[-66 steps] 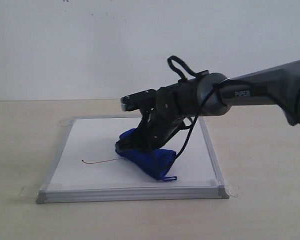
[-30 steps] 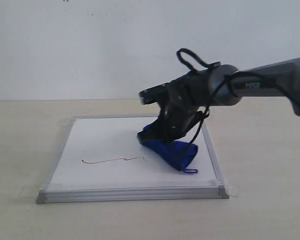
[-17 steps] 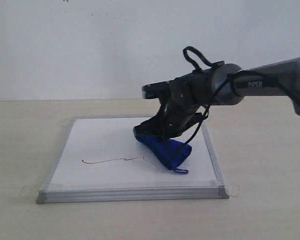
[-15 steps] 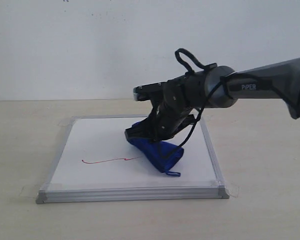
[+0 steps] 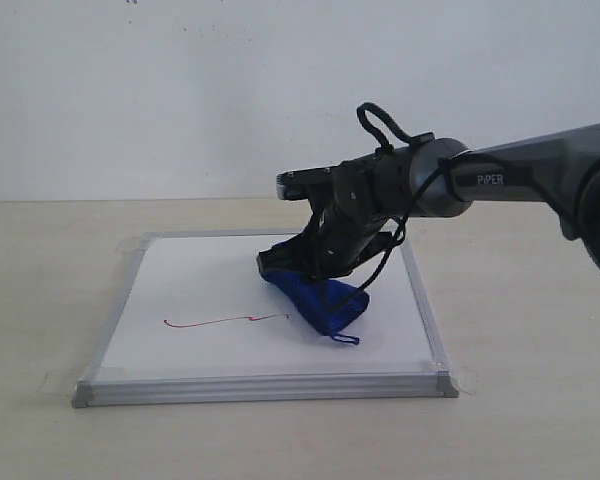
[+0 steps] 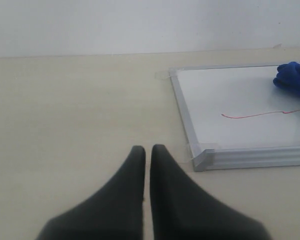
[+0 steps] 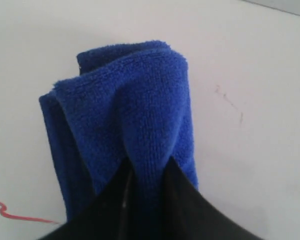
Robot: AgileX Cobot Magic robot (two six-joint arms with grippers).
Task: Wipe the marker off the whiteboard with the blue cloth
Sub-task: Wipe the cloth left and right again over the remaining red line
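Note:
The whiteboard [image 5: 195, 290] lies flat on the table, silver-framed, with tape at its corners. A thin red marker line [image 5: 225, 320] runs across its front left half; it also shows in the left wrist view as the marker line [image 6: 262, 114] and in the right wrist view as the marker line [image 7: 10, 214]. My right gripper [image 5: 298, 268] is shut on the blue cloth [image 5: 320, 300], which rests on the board just right of the line's end. The cloth [image 7: 135, 120] bulges out between the jaws. My left gripper [image 6: 147, 150] is shut and holds nothing, hovering over the table off the board's corner.
The whiteboard's near corner [image 6: 205, 155] with its tape lies close to the left gripper. The right arm [image 5: 520, 180] reaches in from the right above the board. A pale wall [image 5: 180, 90] stands behind the beige table [image 5: 530, 400].
The right gripper with the cloth swept right off the line, uncovering it, then came back left and now sits slightly right again, near the line's right end. The red line remains.

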